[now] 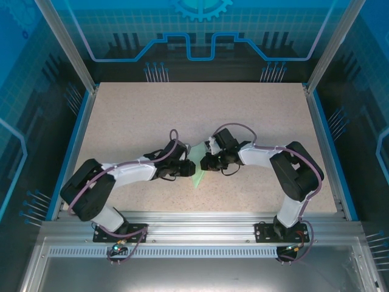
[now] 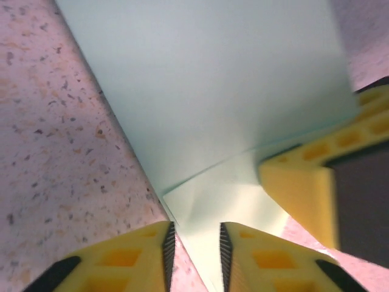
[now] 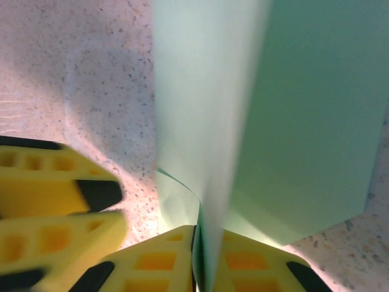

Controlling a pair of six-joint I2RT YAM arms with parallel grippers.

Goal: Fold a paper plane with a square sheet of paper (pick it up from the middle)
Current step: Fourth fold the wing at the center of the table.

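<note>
Speckled table [image 1: 243, 115] bears creased pale mint-green paper [image 1: 197, 173].

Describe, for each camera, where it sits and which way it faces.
Top external: above and behind the bases, looking down on the table; left arm and right arm meet over the green paper.
Left wrist: low over the table, facing the paper; left jaws slightly apart astride its corner.
Right wrist: low, facing the paper's raised flap; right jaws shut on it.
Both wrist views share the paper and the other arm's yellow fingers.
</note>
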